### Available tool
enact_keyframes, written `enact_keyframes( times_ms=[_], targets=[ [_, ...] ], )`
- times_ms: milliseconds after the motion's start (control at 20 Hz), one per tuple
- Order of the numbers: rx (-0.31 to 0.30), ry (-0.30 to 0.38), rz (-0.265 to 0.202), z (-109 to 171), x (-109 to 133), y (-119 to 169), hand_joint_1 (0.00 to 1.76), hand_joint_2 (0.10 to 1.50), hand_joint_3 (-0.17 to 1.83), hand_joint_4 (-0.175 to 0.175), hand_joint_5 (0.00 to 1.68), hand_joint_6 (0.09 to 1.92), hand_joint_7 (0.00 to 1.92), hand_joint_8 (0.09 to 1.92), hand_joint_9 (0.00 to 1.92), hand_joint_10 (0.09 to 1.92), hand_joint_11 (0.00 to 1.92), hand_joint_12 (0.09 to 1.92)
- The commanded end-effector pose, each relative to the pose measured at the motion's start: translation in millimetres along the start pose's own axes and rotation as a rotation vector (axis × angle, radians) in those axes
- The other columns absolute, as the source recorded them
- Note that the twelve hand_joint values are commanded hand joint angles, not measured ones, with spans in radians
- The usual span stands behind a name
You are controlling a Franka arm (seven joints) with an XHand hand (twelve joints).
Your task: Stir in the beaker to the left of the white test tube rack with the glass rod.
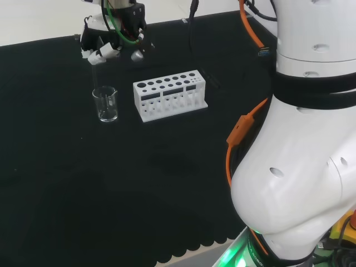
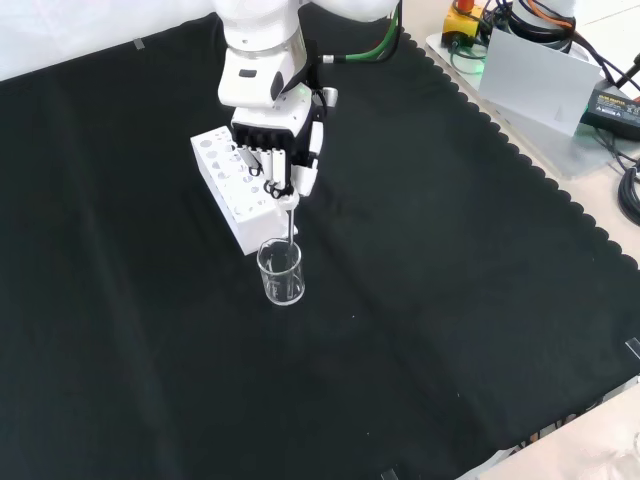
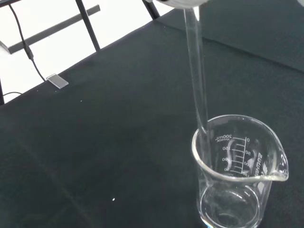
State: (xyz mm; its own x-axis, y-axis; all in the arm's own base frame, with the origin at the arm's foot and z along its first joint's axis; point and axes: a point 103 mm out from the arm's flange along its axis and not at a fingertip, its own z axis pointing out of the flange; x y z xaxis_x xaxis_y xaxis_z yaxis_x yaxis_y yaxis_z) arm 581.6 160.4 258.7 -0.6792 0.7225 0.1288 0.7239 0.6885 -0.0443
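Observation:
A clear glass beaker (image 1: 105, 104) stands on the black cloth, left of the white test tube rack (image 1: 169, 94) in the head view. The hand (image 1: 109, 43) hovers above it with its fingers curled round a glass rod (image 1: 95, 75). In the front view the hand (image 2: 275, 150) is in front of the rack (image 2: 228, 180), and the rod (image 2: 290, 222) drops straight into the beaker (image 2: 281, 272). Seen from the wrist, the rod (image 3: 197, 80) crosses the rim and its lower end lies inside the beaker (image 3: 237, 171), close to the wall. I cannot tell whether the beaker holds liquid.
The arm's big white links (image 1: 300, 167) stand at the right of the head view, trailing an orange cable (image 1: 240, 130). The rack's holes look empty. Black cloth (image 2: 430, 330) stretches bare around the beaker. Boxes and cables (image 2: 560, 70) lie beyond the cloth's scalloped edge.

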Motion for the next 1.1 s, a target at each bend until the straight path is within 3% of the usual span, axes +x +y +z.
enact_keyframes(
  times_ms=[50,400,450,550,650,1100],
  targets=[
    [0.01,0.006,0.026,0,-15,-10,1.31,1.07,-0.17,-0.175,1.26,0.55,1.3,0.56,1.87,0.47,1.7,0.75],
    [0.016,-0.012,0.064,-5,-22,-35,1.31,1.07,-0.17,-0.175,1.26,0.55,1.3,0.56,1.87,0.47,1.7,0.75],
    [0.012,-0.015,0.065,-7,-21,-37,1.31,1.07,-0.17,-0.175,1.26,0.55,1.3,0.56,1.87,0.47,1.7,0.75],
    [0.008,-0.022,0.061,-11,-16,-40,1.25,1.07,-0.17,-0.175,1.26,0.57,1.51,0.68,1.88,0.47,1.71,0.74],
    [0.003,-0.024,0.062,-13,-12,-43,1.23,1.08,-0.17,-0.175,1.26,0.58,1.59,0.73,1.89,0.47,1.72,0.74],
    [-0.001,-0.034,0.061,-19,12,-47,1.22,1.08,-0.17,-0.175,1.26,0.58,1.62,0.75,1.89,0.47,1.72,0.74]
  ],
)
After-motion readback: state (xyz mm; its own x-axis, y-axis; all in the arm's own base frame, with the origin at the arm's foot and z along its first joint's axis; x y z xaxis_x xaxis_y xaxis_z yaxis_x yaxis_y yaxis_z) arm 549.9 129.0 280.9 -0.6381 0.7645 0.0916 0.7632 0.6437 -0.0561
